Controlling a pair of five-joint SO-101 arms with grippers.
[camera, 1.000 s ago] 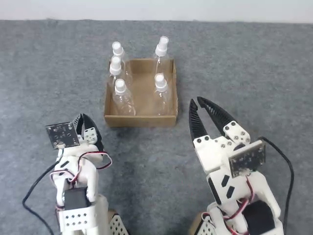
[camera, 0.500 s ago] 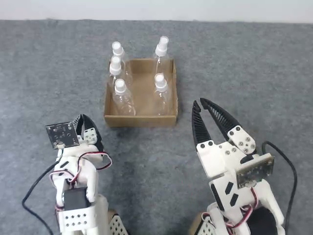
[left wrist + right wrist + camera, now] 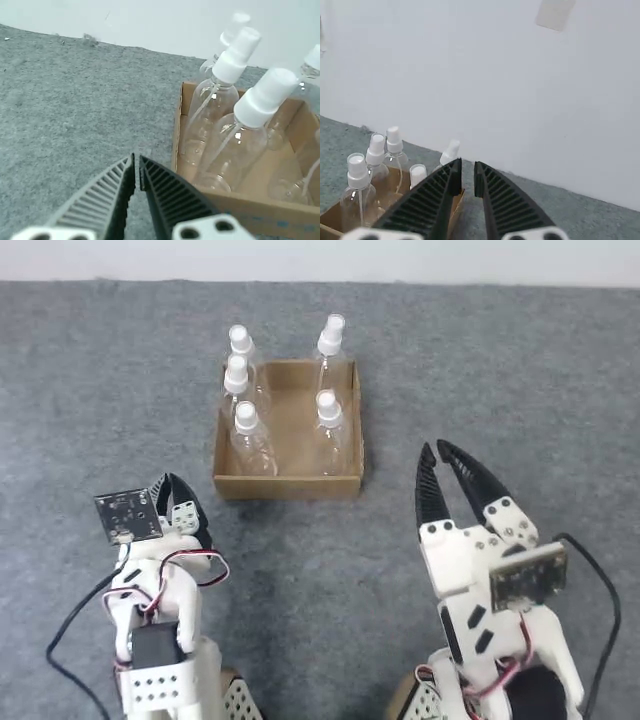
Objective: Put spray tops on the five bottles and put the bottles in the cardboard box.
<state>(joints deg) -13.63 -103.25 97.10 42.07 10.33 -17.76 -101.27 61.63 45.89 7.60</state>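
Note:
The cardboard box [image 3: 288, 483] lies on the grey carpet ahead of both arms. Five clear bottles with white spray tops stand in it: three along one side [image 3: 247, 430] and two along the other [image 3: 330, 425]. My left gripper [image 3: 172, 483] sits low, short of the box's near left corner, with its fingers shut and nothing between them. In the left wrist view that gripper [image 3: 137, 160] points at the carpet left of the box. My right gripper [image 3: 435, 448] stands to the right of the box, narrowly open and empty. Its wrist view has the gripper [image 3: 468, 164] raised, with bottles [image 3: 357, 185] lower down.
Grey carpet [image 3: 500, 360] spreads around the box on all sides. A pale wall [image 3: 520, 75] rises behind the table's far edge. Cables [image 3: 590, 580] hang beside each arm's base near the front edge.
The right arm has drawn back from the box and shifted to the right, its fingers staying narrowly apart. The left arm, the box and the bottles have not moved.

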